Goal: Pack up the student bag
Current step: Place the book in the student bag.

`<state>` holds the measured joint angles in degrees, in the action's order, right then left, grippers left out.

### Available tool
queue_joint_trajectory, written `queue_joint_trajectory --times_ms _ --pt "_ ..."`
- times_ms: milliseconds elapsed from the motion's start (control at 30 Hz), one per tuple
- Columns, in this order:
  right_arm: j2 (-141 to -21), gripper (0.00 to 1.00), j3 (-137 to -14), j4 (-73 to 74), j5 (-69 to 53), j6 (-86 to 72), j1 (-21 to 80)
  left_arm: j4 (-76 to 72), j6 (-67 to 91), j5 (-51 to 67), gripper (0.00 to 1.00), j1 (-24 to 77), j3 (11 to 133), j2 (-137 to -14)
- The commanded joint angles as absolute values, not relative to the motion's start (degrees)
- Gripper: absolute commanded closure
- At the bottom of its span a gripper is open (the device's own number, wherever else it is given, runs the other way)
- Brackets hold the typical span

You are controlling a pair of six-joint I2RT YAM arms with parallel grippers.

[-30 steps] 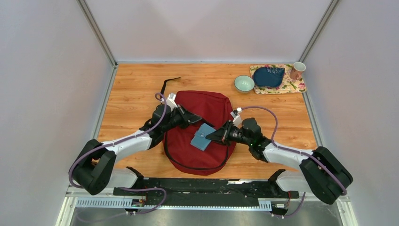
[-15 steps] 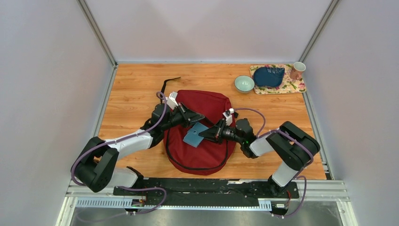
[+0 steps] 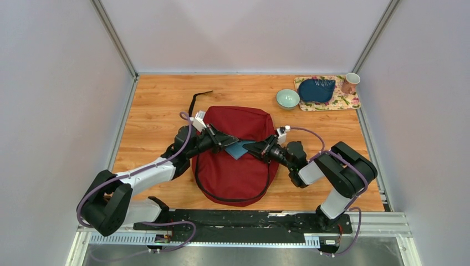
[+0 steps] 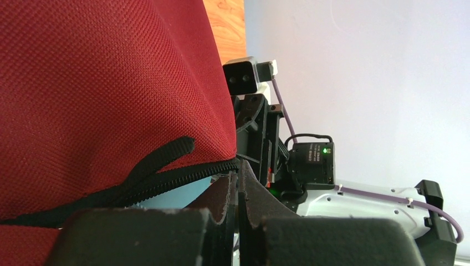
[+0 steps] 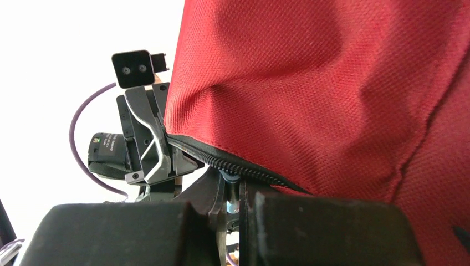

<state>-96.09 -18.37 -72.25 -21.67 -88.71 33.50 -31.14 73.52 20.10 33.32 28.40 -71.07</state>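
The student bag (image 3: 235,166), dark red with black zips, lies flat in the middle of the table. My left gripper (image 3: 237,138) is shut on the zip edge of its opening (image 4: 183,174) and holds the fabric up like a tent. From the right, my right gripper (image 3: 248,146) is shut on a small blue wallet (image 3: 237,148), whose far part is tucked under the lifted flap. In the right wrist view the wallet's blue edge (image 5: 231,195) shows between my jaws, just below the zip (image 5: 238,166). A pale blue patch of the wallet (image 4: 166,197) shows under the flap.
A black strap (image 3: 198,98) trails from the bag toward the back left. At the back right stand a green bowl (image 3: 287,98) and a flowered mat (image 3: 348,103) bearing a dark blue pouch (image 3: 316,88) and a mug (image 3: 350,83). Walls close in on three sides.
My right gripper has carried the wallet toward the back, from on top of the bag's front to under the lifted flap. The left gripper kept hold of the zip edge and shifted slightly.
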Motion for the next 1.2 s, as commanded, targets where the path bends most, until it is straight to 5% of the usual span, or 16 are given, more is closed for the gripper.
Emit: queue_joint_trajectory --times_ms 0,467,833,1167 --pt "-94.8 1.0 -17.7 -79.5 -13.5 -89.5 30.3 -35.3 76.0 21.7 1.0 35.1 29.8 -68.9" --pt "-83.7 1.0 -26.8 -54.6 -21.2 -78.1 19.2 -41.7 78.5 16.1 1.0 40.1 35.0 -75.6" --pt "-78.9 1.0 -27.7 -41.0 -9.3 -71.9 34.2 -44.6 78.3 17.1 1.0 40.1 34.9 -76.5" --pt "-84.2 1.0 -33.3 -41.1 -1.4 -73.5 34.4 -40.8 76.8 16.0 1.0 40.1 32.7 -73.2"
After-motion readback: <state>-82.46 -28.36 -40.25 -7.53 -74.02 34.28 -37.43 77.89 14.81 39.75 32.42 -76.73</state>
